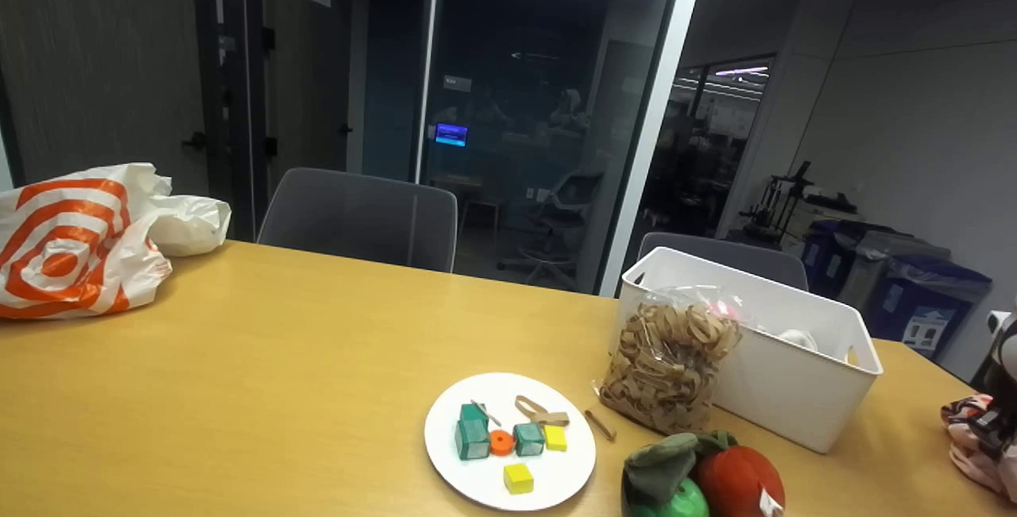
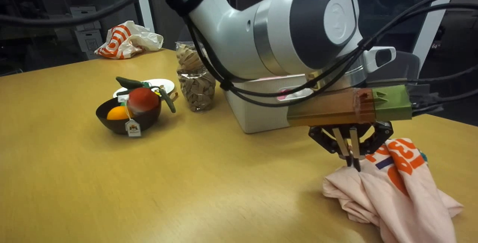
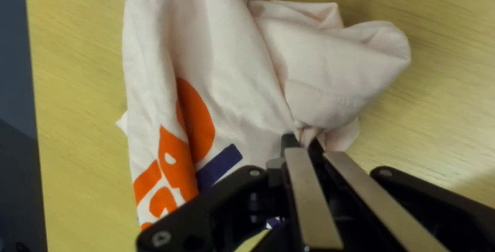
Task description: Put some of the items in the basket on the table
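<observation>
In an exterior view the camera looks across the table (image 1: 318, 358) toward glass panels (image 1: 532, 104); in an exterior view the arm (image 2: 276, 41) looms close, the table receding behind. Both include the basket (image 1: 794, 390). The wrist view looks closely down past the gripper (image 3: 303, 141) onto cloth (image 3: 232, 50).

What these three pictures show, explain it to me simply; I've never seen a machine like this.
The machine is a robot arm; at its end sits a gripper, a two-fingered pincer. Two pictures come from cameras outside the robot; the close-up comes from a camera on its wrist, looking down on what it grips. On the wooden table stand a white basket, a clear bag of brown strips, a white plate with coloured blocks, and a dark bowl with a red round thing among its contents. An orange-and-white plastic bag lies apart from these. What is held: the gripper is closed on a small fold of pink cloth, while most of the cloth rests on the table.
</observation>
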`<move>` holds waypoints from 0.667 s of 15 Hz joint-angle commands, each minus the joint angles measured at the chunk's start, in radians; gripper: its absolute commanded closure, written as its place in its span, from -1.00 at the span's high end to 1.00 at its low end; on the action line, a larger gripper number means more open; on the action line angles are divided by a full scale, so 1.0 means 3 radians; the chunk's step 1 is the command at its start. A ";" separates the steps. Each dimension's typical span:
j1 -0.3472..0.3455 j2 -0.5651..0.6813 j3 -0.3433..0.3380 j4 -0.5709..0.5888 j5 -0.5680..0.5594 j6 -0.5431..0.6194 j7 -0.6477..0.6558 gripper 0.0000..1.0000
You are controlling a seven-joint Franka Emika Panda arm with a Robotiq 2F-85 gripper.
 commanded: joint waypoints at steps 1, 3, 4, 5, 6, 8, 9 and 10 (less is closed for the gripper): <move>-0.0434 -0.0471 0.0589 -0.0186 0.0952 -0.0394 -0.0699 -0.85; -0.0588 -0.0600 0.0816 -0.0143 0.1541 -0.0715 -0.1061 -0.86; -0.0542 -0.0631 0.0772 -0.0072 0.1836 -0.0974 -0.1266 -0.86; -0.0461 -0.0670 0.0678 -0.0020 0.2019 -0.1264 -0.1433 -0.88; -0.0428 -0.0691 0.0618 0.0008 0.1998 -0.1575 -0.1460 -0.88; -0.0391 -0.0801 0.0524 0.0024 0.1830 -0.2088 -0.1503 -0.89; -0.0380 -0.0866 0.0489 0.0021 0.1780 -0.2233 -0.1490 -0.90; -0.0374 -0.0954 0.0455 0.0012 0.1759 -0.2365 -0.1524 -0.90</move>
